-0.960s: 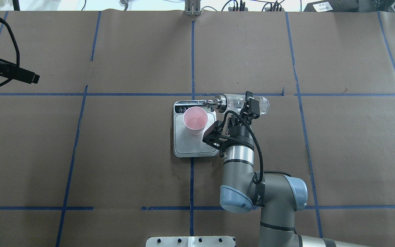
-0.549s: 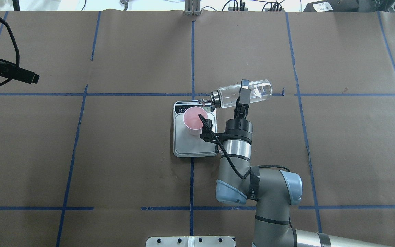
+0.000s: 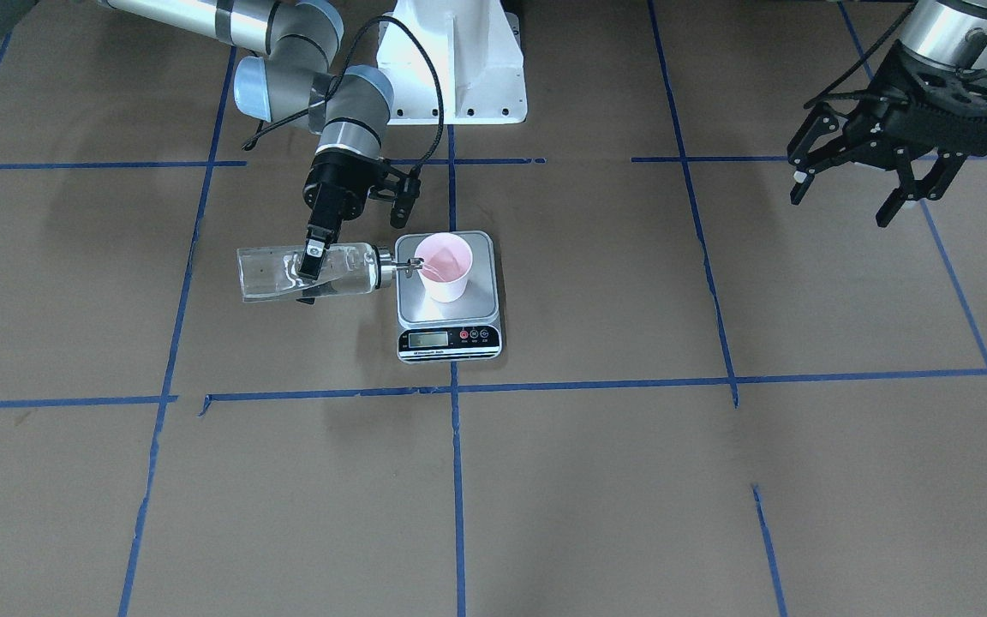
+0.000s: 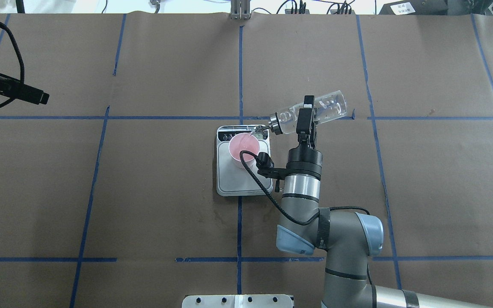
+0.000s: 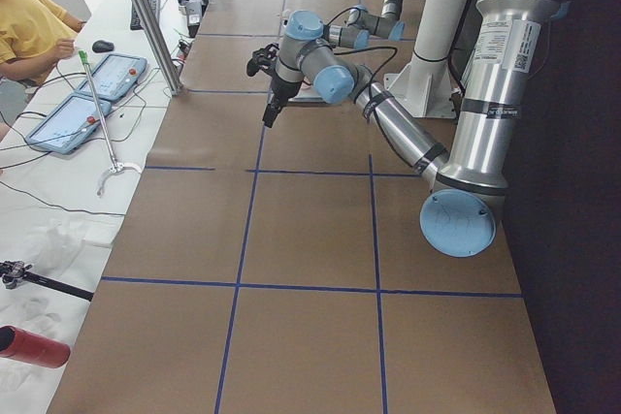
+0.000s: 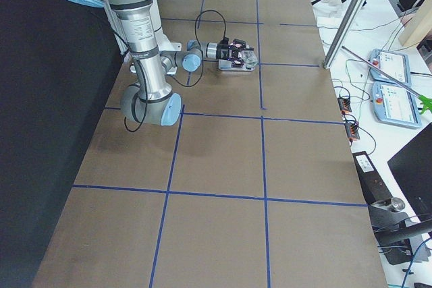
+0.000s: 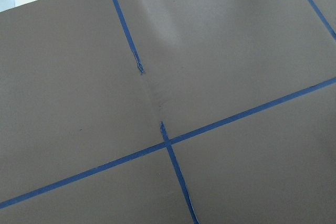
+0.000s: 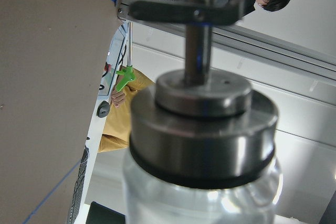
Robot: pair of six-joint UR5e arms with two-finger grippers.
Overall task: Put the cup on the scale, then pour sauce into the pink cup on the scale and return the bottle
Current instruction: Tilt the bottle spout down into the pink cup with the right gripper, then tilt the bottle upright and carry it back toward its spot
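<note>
My right claw clamps the bottle, which lies nearly level just beside the scale, its spout over the rim of the cup standing there. My left claw gapes, well away.

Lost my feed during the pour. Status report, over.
Right gripper shut on bottle, tipped near level, spout at pink cup rim. Cup upright on scale. Left gripper open, off to the side. Thin stream between spout and cup.

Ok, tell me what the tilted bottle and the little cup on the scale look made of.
Clear cylindrical bottle: likely glass, see-through with sharp glints; its cap is brushed grey metal. Small pink tapered cup: probably matte paper, no shine.
</note>
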